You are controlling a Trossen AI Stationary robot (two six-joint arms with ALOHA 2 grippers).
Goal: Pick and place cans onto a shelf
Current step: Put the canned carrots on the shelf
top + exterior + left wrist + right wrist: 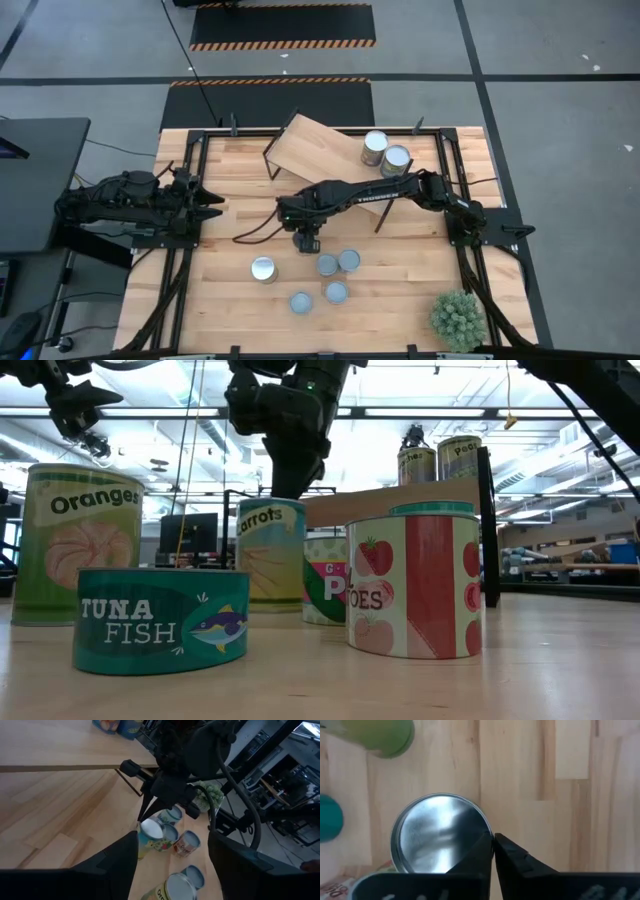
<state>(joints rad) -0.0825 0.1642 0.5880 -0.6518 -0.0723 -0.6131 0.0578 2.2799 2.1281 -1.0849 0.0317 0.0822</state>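
Grey floor with hazard-striped mats is seen beyond a pale plank counter (230,300) framed by dark rails.

Shelf (320,150): light wooden board on thin dark legs, set askew at the far middle of the counter. Two cans (385,153) with silvery tops are carried on its right end, touching each other; the rest of the board is bare.

Cans on the counter: one wider tin with a white top (263,269) at the near left of the group; four smaller blue-grey-topped tins (337,273) clustered just right of it; one tin labelled "Carrots" (270,550) directly under the right claw. In the low view, labels reading "Oranges" (75,545) and "Tuna Fish" (160,620) are legible, and a red tomato label (415,585).

Right claw (493,840): reached over the counter's middle, fingers clenched together, tips at the rim of the shiny carrot lid (437,835); nothing is gripped.

Left claw (172,852): parked at the left edge, fingers parted, nothing held.

Potted plant (458,318): spiky green, near right corner.

Open room: bare planks along the left side and near edge.
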